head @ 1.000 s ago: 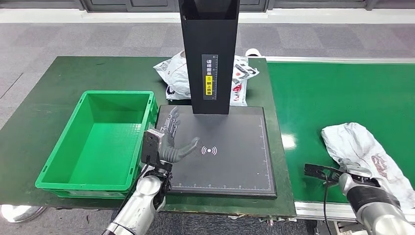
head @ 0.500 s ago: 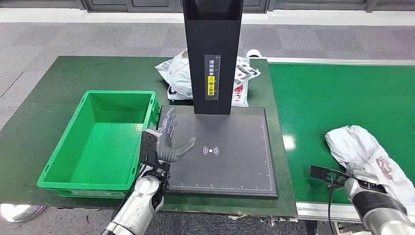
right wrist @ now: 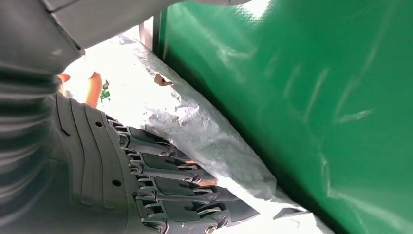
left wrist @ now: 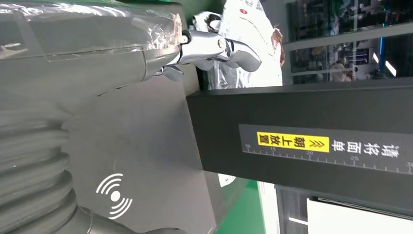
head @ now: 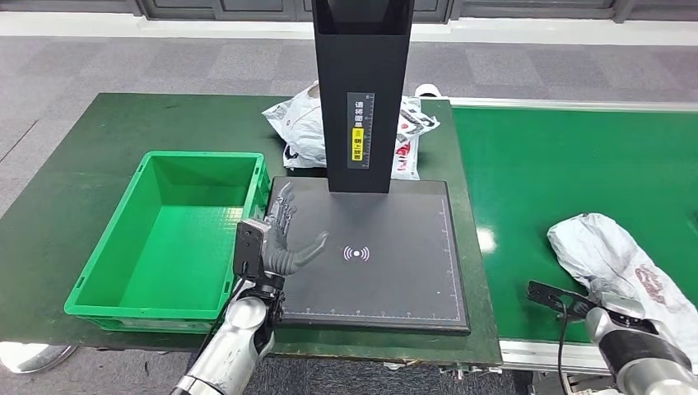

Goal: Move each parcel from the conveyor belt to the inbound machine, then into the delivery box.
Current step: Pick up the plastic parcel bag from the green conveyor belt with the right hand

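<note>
Resting against the parcel (right wrist: 204, 131), right hand (right wrist: 146, 185) (fingers extended).

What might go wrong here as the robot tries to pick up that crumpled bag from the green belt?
The grey parcel is a soft, wrinkled bag, and the right hand has its fingers against only one edge of it, so it may slip or sag when lifted. The left hand hovers open over the black scanner pad, close to the upright black column; a parcel swung across might bump either. Another parcel lies behind the column and might get overlooked.
</note>
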